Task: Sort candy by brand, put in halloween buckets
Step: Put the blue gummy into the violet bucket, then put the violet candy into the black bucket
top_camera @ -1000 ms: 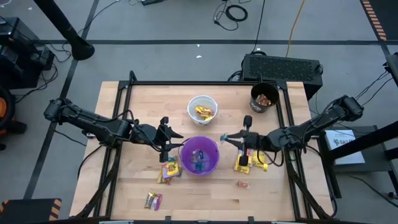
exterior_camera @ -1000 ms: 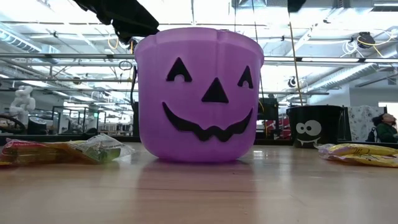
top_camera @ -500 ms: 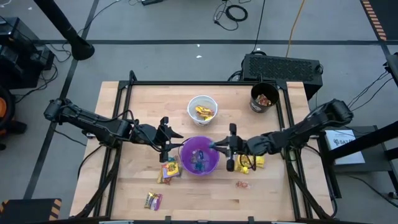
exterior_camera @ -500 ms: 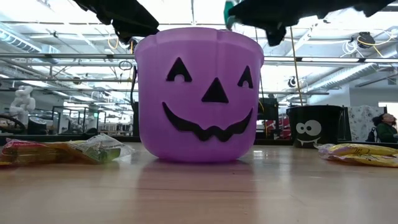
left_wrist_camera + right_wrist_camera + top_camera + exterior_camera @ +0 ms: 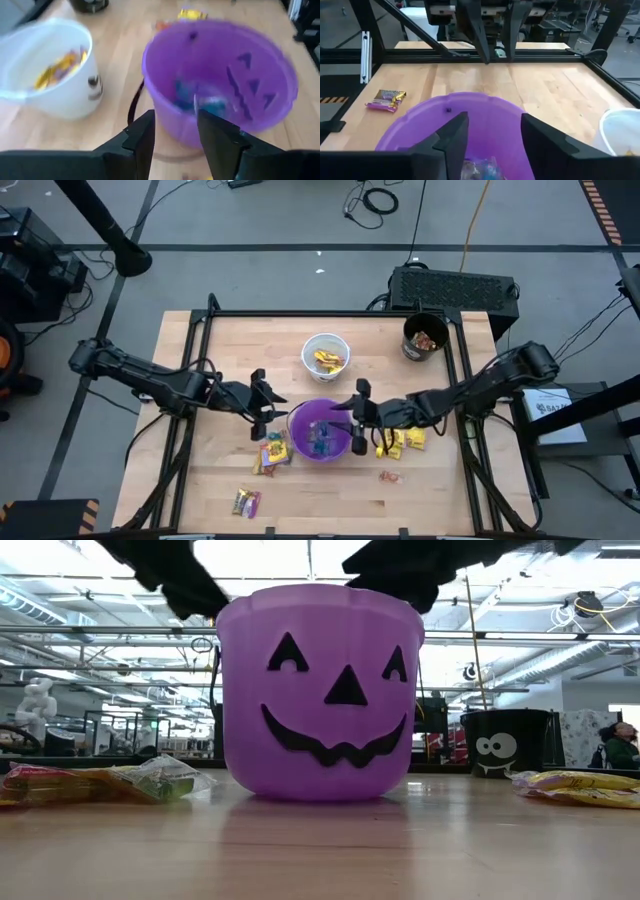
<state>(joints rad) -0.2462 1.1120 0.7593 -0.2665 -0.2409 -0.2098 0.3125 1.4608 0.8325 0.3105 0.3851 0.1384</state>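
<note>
Candy release is the step you are on: your right hand (image 5: 352, 420) hangs over the rim of the purple bucket (image 5: 322, 431) with its fingers spread and nothing between them, and a blue-green wrapped piece (image 5: 479, 167) lies inside, though the blur makes its brand hard to read. Lift that hand straight up before swinging to the yellow packets (image 5: 402, 442) on the worktop (image 5: 190, 470), so you don't clip the rim. Your left hand (image 5: 262, 402) waits beside the bucket, fingers parted and empty.

We see the upright purple bucket (image 5: 321, 431) holding blue-wrapped candy (image 5: 320, 438), white bucket (image 5: 326, 354) and black bucket (image 5: 424, 336) behind, yellow packets (image 5: 402, 442) alongside.
</note>
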